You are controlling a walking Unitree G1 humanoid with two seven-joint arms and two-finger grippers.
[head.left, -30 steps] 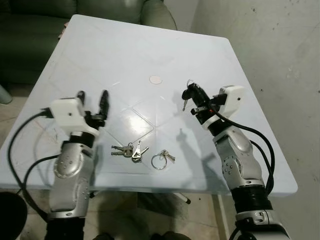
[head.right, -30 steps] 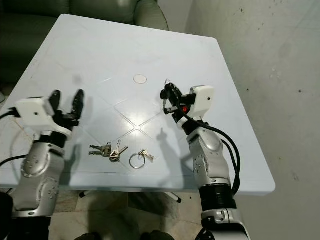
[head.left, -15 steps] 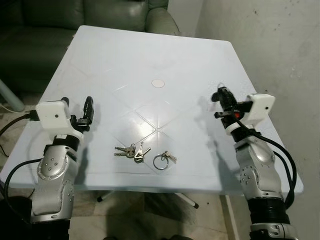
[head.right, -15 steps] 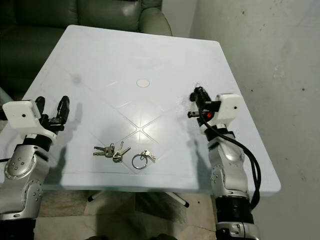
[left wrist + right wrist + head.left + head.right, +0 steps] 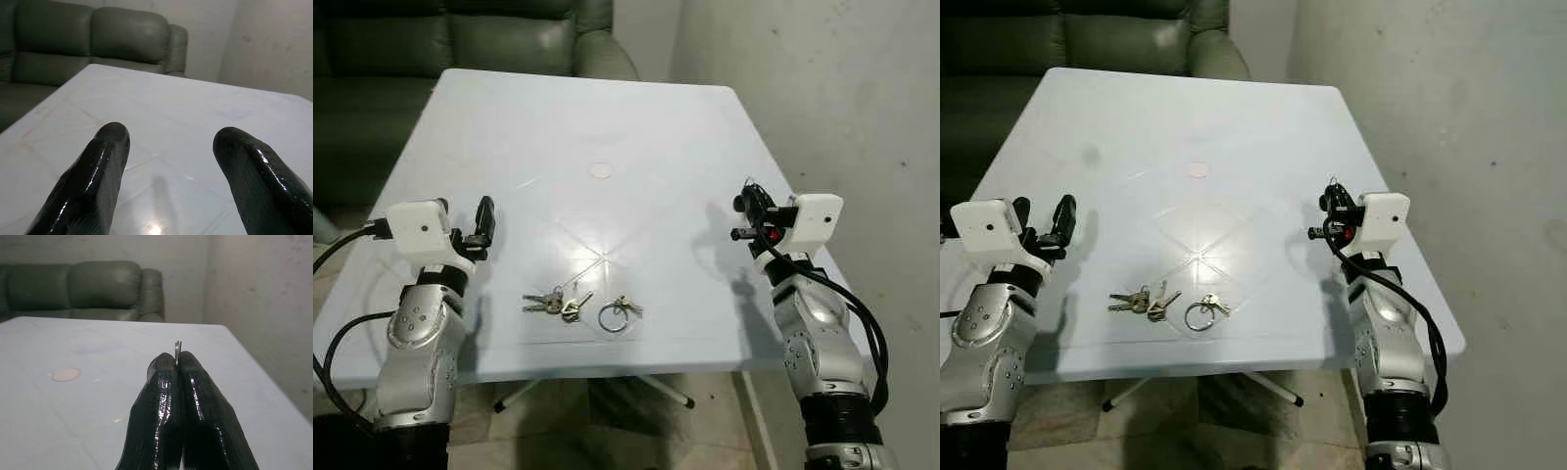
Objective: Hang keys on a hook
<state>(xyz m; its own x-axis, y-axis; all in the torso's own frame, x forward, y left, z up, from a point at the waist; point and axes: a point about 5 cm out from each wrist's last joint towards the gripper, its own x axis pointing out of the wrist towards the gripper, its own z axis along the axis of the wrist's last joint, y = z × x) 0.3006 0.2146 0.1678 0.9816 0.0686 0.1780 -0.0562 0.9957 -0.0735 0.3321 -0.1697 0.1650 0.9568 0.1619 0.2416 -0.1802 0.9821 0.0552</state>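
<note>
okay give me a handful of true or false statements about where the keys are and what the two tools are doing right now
1. The right tool is pinched shut on a key ring. True.
2. The left tool holds a bunch of keys. False: its fingers are apart and hold nothing.
3. A key bunch and a ringed key lie on the white table. True.
4. The keys on the table lie at its far edge by the sofa. False: they lie near the robot's edge.
5. The left tool presses on the tabletop keys. False: it is held off to their left.
</note>
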